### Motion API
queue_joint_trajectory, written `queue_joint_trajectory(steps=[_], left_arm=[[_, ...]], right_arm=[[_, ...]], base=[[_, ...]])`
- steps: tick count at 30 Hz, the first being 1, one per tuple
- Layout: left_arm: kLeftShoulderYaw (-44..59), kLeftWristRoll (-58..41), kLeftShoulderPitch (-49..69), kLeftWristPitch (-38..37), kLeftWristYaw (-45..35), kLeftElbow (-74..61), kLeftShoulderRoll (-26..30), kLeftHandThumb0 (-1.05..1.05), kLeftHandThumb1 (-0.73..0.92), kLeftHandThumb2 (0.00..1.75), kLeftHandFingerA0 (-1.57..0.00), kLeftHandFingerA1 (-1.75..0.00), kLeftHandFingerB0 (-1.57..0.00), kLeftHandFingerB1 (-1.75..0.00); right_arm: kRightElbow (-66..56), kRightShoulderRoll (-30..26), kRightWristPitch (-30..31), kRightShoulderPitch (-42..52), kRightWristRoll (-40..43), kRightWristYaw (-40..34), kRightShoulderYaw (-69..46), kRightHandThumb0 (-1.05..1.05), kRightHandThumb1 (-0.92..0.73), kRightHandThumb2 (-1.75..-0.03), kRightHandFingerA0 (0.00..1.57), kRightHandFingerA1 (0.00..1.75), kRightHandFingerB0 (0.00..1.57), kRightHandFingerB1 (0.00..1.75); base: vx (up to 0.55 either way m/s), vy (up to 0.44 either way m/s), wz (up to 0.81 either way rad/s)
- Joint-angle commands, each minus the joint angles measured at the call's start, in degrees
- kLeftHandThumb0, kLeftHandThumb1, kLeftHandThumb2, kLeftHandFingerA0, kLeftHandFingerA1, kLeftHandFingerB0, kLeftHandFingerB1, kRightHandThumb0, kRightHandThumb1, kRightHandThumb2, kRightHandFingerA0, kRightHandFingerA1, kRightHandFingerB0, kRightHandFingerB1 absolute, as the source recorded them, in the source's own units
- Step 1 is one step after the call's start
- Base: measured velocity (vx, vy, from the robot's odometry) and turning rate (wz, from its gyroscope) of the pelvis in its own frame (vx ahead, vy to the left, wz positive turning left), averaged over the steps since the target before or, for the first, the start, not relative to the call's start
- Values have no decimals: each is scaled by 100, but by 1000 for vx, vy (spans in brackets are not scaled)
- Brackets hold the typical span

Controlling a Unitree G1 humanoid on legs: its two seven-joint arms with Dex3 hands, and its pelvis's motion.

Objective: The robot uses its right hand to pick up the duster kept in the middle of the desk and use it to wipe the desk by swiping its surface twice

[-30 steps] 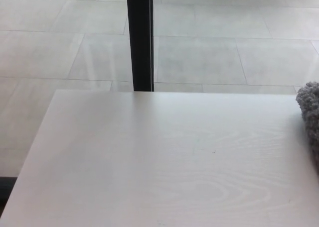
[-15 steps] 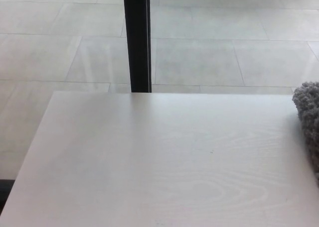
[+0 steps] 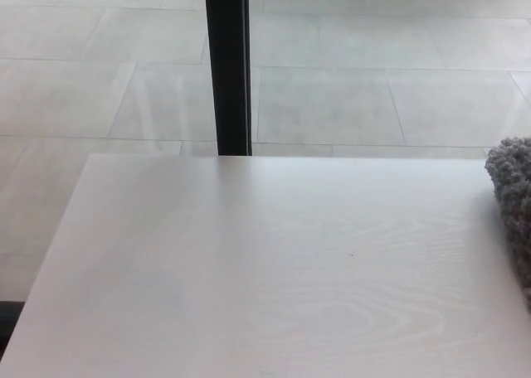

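No robot hand shows in the head view, so whether either is spread or closed can't be told. The grey fluffy duster point(image 3: 512, 204) sits on the pale wood-grain desk point(image 3: 265, 278) at the far right edge of the picture, partly cut off, not mid-frame. Likely it's off to the right where the right hand can reach it. A black post point(image 3: 227, 63) stands behind the desk, over tiled floor point(image 3: 373, 96).
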Motion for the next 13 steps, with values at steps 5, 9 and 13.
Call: queue_joint_trajectory(steps=[5, 9, 13], left_arm=[[-274, 107, -44, 65, 362, -81, 97, -57, 64, 59, -67, -63, -55, -48], [-364, 106, 24, -17, 331, -54, 112, -55, 67, 60, -64, -57, -50, -48], [-390, 58, -18, 87, 282, -50, 127, -56, 67, 61, -62, -56, -49, -46]], right_arm=[[588, -361, -1124, 146, -190, -76, 938, -60, -49, -54, 81, 98, 30, 76], [726, -470, -1227, 143, -205, -170, 1240, -64, -36, -86, 108, 124, 43, 72], [745, -521, -1357, 174, -167, -193, 1417, -66, -48, -57, 98, 135, 43, 71]], base=[[0, 0, 0], [0, 0, 0], [0, 0, 0]])
